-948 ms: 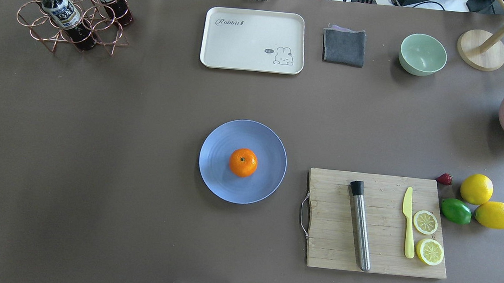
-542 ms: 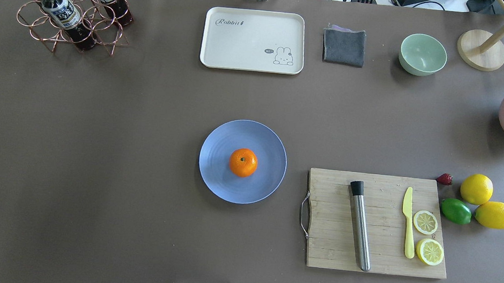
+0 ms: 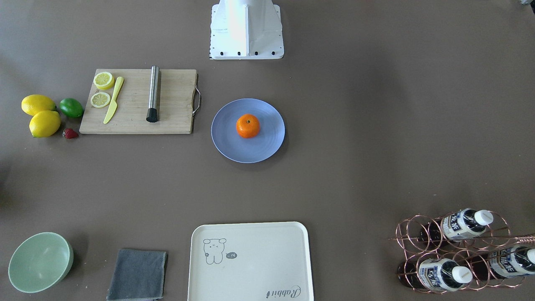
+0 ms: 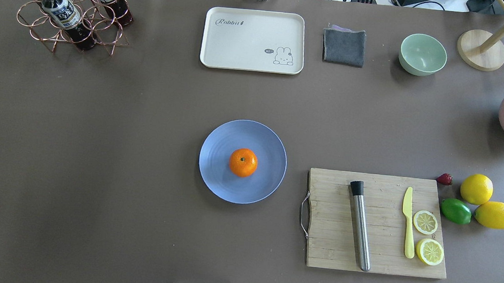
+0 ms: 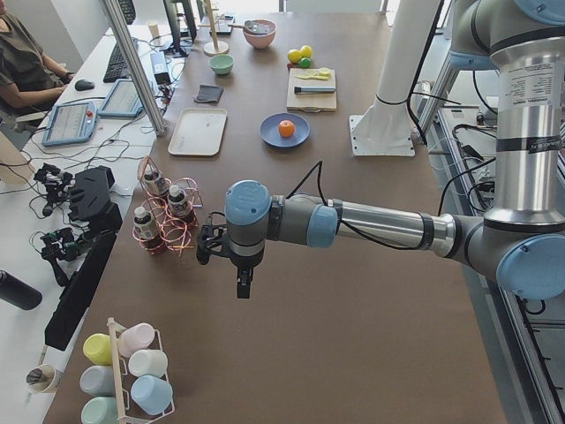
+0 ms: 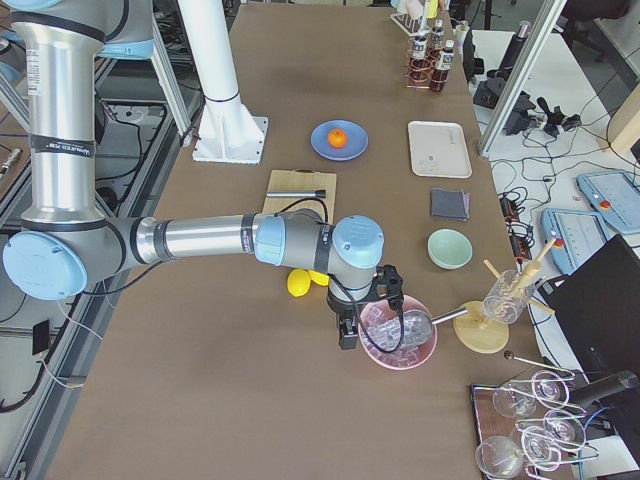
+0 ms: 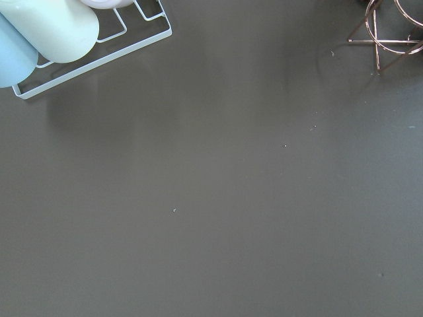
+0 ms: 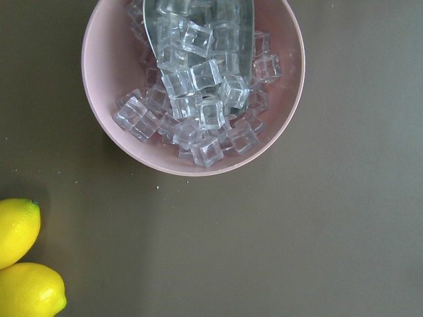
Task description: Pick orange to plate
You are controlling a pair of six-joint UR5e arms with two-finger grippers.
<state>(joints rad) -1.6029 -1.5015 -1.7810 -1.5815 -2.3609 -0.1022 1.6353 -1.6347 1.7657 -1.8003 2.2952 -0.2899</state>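
— Brown tabletop (image 4: pixel 98 156), cluttered only at the edges. Orange (image 4: pixel 243 162): resting near the middle of the plate (image 4: pixel 217 181), stem dimple up. Looks like a finished job, judging by that.

— Agreed. Left gripper (image 5: pixel 244 290): hanging over bare table near the copper bottle rack (image 5: pixel 168 216), well apart from the plate. Open or closed? Cannot tell from the side view alone, and nothing of the fingers in the wrist view.

— Right gripper (image 6: pixel 346 338): hovering over the pink bowl (image 8: pixel 198 170) full of ice cubes (image 8: pixel 198 79), near the lemons (image 8: pixel 16 257). Same answer on the jaws: cannot tell.

— Risks from here?

— Mainly a needless second reach. Could nudge the round fruit, roll it toward the rim, maybe off onto the table. Shallow plate, little to stop it.

— And closer to each wrist: risk of clipping the bowl's edge on a low right-arm move, spilling cubes; risk of snagging the rack on a low left-arm swing, tipping it.

— So: lift clear before any sideways travel, and leave the plate alone.
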